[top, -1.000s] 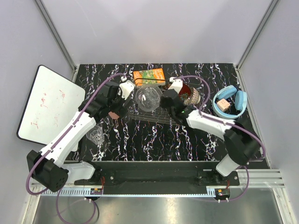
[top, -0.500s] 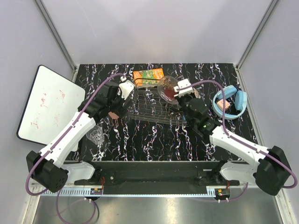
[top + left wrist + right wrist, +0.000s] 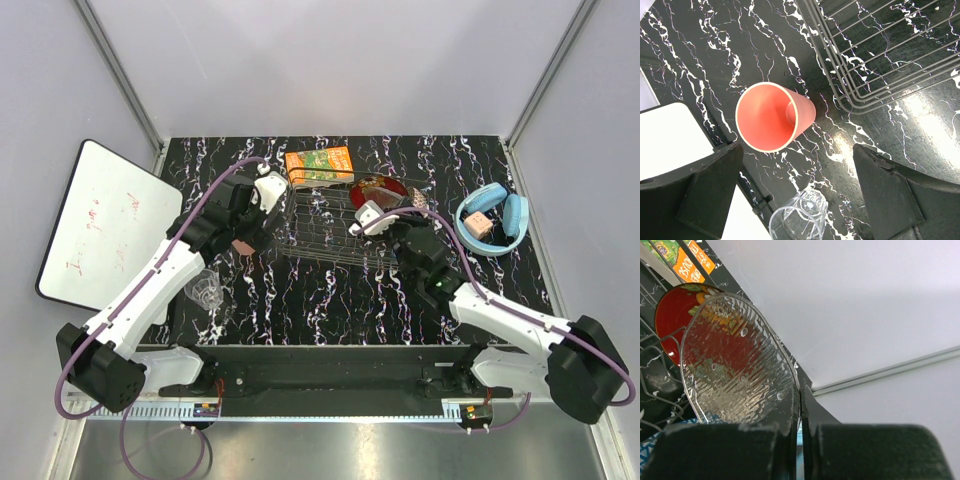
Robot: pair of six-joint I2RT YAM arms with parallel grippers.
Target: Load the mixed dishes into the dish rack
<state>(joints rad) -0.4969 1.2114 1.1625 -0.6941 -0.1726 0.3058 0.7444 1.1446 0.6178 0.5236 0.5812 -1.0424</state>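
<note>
The salmon-pink cup (image 3: 772, 117) stands upright on the black marbled table, just left of the dish rack (image 3: 880, 50). A clear drinking glass (image 3: 797, 222) lies nearer to me. Above both hangs my left gripper (image 3: 800, 192), open, touching neither. My right gripper (image 3: 801, 410) is shut on the rim of the clear glass bowl (image 3: 735, 365), which it holds on edge at the right end of the dish rack (image 3: 325, 225). The red floral plate (image 3: 670, 310) shows through and behind the bowl. In the top view the right gripper (image 3: 375, 212) is beside the plate (image 3: 380, 187).
An orange-green carton (image 3: 320, 163) lies behind the rack. Blue headphones (image 3: 492, 220) sit at the right side of the table. A white board (image 3: 100, 225) leans at the left, off the table's edge. Grey walls close in the back and sides.
My right arm has carried the clear glass bowl from over the rack's left-middle to its right end, by the red plate, and lowered it. The left arm has stayed still and open.
</note>
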